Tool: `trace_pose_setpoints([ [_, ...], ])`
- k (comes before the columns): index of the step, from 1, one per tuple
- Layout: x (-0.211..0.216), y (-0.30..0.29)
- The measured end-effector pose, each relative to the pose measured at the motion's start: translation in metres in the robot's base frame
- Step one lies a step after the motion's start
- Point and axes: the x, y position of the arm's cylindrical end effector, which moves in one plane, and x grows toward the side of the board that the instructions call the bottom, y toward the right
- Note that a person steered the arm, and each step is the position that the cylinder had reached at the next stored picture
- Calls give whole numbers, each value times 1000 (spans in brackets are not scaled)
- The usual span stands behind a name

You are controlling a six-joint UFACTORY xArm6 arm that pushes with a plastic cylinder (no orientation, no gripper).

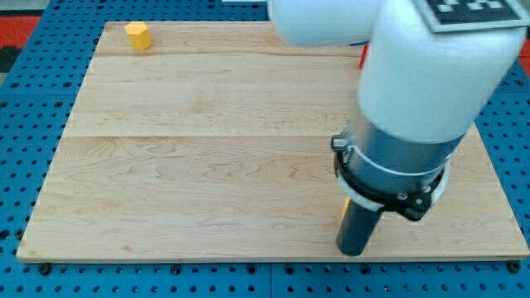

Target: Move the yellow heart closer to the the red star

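Note:
My tip (354,251) rests on the wooden board (207,165) near its bottom edge, right of centre. A small sliver of a yellow block (341,210) shows just left of the rod, touching or almost touching it; its shape is hidden by the arm. A sliver of a red block (363,55) shows at the view's top right, mostly hidden behind the white arm (431,66); its shape cannot be made out. The red sliver lies far above the yellow sliver.
Another yellow block (138,36), with flat angular sides, sits at the board's top left corner. The arm's large body covers much of the board's right side. Blue pegboard (25,124) surrounds the board.

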Motion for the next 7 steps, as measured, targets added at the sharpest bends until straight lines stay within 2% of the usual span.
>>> trace_pose_setpoints([
  [1,2,-39],
  [2,-18,-39],
  [4,-18,40],
  [7,-18,43],
])
